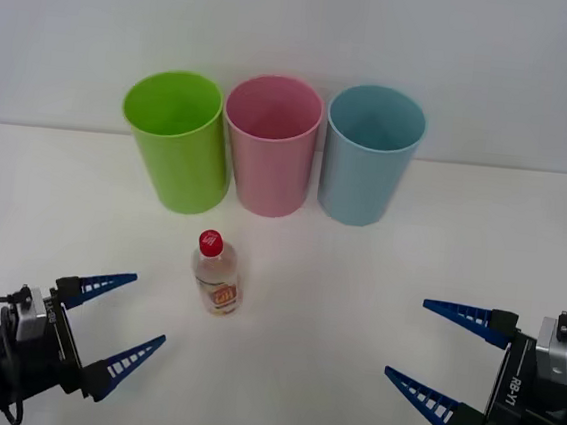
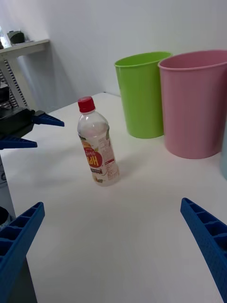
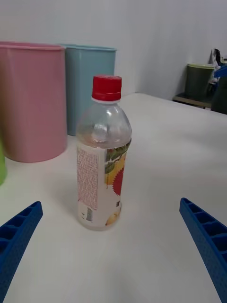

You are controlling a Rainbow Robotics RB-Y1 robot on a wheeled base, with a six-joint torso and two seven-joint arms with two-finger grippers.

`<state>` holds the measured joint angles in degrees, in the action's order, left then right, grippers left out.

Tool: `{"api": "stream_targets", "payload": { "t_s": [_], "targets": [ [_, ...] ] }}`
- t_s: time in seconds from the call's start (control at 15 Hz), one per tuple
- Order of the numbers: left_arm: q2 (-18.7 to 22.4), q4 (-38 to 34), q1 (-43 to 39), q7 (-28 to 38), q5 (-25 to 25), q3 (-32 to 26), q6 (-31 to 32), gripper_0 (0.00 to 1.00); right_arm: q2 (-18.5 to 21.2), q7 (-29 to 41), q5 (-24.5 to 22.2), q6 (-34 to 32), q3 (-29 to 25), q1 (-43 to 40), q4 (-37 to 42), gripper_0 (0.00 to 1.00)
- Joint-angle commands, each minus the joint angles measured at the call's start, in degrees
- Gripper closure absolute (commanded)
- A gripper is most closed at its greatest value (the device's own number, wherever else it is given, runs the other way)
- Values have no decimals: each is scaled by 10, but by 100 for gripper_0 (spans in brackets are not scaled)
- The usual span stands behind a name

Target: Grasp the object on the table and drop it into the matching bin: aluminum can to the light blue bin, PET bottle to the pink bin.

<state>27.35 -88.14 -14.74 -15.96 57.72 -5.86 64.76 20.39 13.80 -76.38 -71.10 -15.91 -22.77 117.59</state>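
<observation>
Bottle (image 1: 217,274): I see it upright on the counter (image 1: 354,310), before the pink bin (image 1: 271,146).
Left hand (image 1: 122,320): wide, empty, near the bottle.
Right hand (image 1: 435,350): wide, empty, well apart.

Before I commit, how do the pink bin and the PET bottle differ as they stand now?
The pink bin is tall, opaque and open-topped; the PET bottle is shorter, clear and shut with a red cap. The bin stands in the far row, the bottle alone nearer the grippers. Both stand upright on the table.
</observation>
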Motion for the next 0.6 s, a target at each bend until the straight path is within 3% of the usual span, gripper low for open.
{"api": "stream_targets", "payload": {
  "t_s": [0.07,0.6],
  "targets": [
    [0,0,6,1,6,17,-16,0,0,0,0,0,0,0,0,0],
    [-1,10,46,7,4,66,-69,0,0,0,0,0,0,0,0,0]
  ]
}}
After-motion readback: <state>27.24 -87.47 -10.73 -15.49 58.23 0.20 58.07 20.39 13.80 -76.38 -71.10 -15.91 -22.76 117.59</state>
